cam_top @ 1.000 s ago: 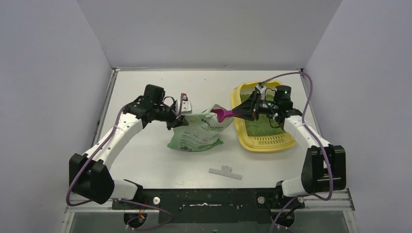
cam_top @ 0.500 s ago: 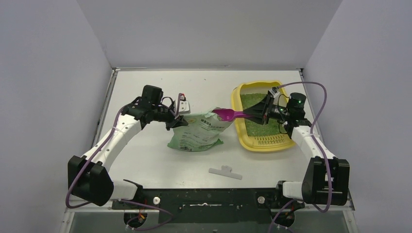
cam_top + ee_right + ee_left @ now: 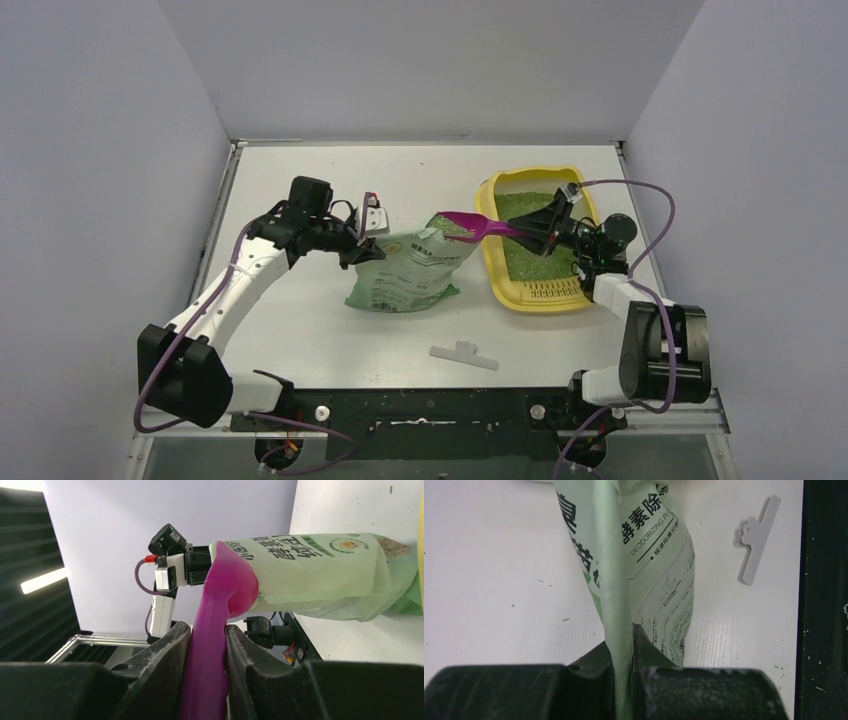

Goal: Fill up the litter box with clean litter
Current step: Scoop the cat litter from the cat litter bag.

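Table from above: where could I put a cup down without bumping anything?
Bare patches: the far strip of table behind the bag and left of the yellow tray; also the near stretch left of the white clip. Crowded: the gap between bag and tray, where the pink scoop crosses.

Yellow litter box (image 3: pixel 492 265), bright-green litter (image 3: pixel 525 258), magenta scoop (image 3: pixel 470 227), pale-green black-printed bag (image 3: pixel 410 275), seemingly whitish clip (image 3: pixel 464 354)

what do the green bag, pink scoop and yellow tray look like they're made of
Bag: thin printed plastic film, soft sheen; it creases and pinches flat. Scoop: rigid moulded plastic, smooth semi-gloss magenta. Litter box: probably rigid moulded plastic too, even yellow, slots formed at one end.
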You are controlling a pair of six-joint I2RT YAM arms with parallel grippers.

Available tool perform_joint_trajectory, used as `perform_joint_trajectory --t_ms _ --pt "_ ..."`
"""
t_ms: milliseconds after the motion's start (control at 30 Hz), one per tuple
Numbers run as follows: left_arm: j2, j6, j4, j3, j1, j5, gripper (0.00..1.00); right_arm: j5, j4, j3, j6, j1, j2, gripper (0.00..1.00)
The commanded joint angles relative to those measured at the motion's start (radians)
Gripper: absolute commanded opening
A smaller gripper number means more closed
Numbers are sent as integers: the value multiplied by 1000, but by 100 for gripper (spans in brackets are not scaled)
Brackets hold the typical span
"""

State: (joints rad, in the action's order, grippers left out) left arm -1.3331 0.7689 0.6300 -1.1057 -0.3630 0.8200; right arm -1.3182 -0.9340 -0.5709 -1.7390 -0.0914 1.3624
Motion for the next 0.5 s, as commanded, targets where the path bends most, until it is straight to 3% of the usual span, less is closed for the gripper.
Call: perform_joint_trajectory --t_ms 0,133,233,267,333,400,433,467 --pt "49 6 -63 -13 -3 85 0 33 -452 29 -266 -6 67 0" --pt "50 5 -66 -13 -2 84 0 15 -446 39 -247 -8 86 0" --pt "49 3 -68 -14 -3 86 0 5 -237 36 -106 -6 46 0" --pt "48 2 -70 -13 -2 86 0 14 -97 28 35 3 17 0" --pt "49 0 -72 -13 -2 88 0 55 509 -45 395 52 -56 0" --pt "48 0 -73 -13 -2 86 0 156 1132 -225 832 118 -90 0" --pt "48 0 -73 -13 -2 83 0 190 1285 -287 949 128 -90 0" --pt "47 0 -73 -11 -2 82 0 188 1330 -309 983 113 -92 0"
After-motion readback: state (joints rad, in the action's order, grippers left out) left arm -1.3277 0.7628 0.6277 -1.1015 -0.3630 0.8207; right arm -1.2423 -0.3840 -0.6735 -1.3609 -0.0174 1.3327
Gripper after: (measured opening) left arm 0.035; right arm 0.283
